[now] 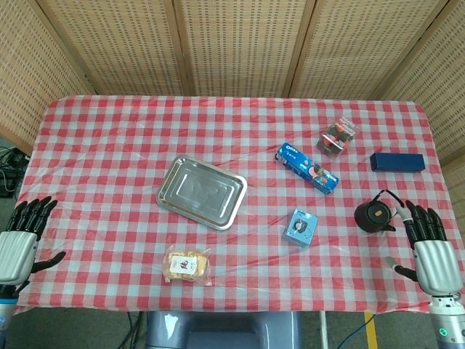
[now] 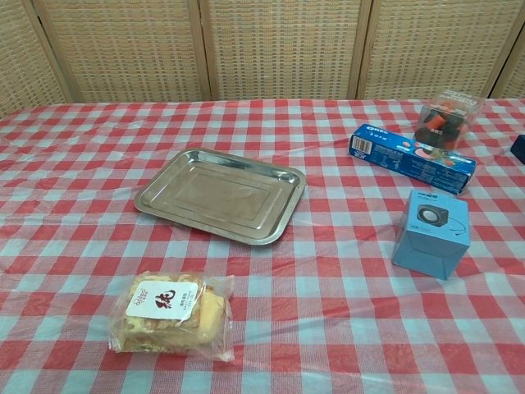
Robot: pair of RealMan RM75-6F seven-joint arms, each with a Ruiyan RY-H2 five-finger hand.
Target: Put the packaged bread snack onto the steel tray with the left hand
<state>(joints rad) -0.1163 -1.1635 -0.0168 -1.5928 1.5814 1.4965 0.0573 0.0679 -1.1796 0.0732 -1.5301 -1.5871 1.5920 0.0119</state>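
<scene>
The packaged bread snack (image 1: 187, 265) (image 2: 171, 315) lies flat in clear wrap with a white label, near the table's front edge. The empty steel tray (image 1: 202, 192) (image 2: 221, 194) sits just behind it, toward the middle. My left hand (image 1: 19, 241) hovers open at the front left corner, fingers spread, far to the left of the snack. At the front right edge my right hand (image 1: 428, 249) is open too, holding nothing. Neither hand shows in the chest view.
A blue cookie box (image 1: 306, 169) (image 2: 413, 159), a small blue speaker box (image 1: 301, 226) (image 2: 431, 232), a clear pack with red items (image 1: 338, 136) (image 2: 445, 117), a dark blue box (image 1: 397, 161) and a black round object (image 1: 373, 215) fill the right half.
</scene>
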